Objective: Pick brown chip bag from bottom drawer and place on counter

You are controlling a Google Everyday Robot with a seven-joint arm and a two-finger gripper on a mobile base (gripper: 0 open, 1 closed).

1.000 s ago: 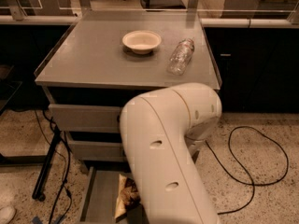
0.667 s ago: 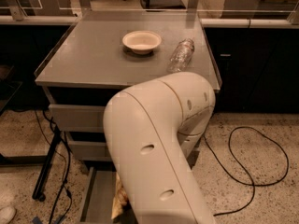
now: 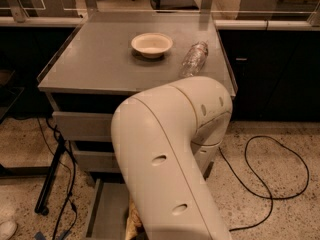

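Swung leftward over the last second, the robot's bulky cream arm link (image 3: 170, 174) covers much of the drawer fronts below the flat grey metal counter (image 3: 90, 69). Lowest below that counter, the shallow grey bottom drawer (image 3: 107, 211) stands pulled out, and a tan-edged sliver of the crinkly brown chip bag (image 3: 132, 219) shows in it. The gripper is hidden behind the link, low beneath the counter, so its grip cannot be told. On the counter rest a round white bowl (image 3: 152, 44) and a clear plastic bottle (image 3: 194, 58).
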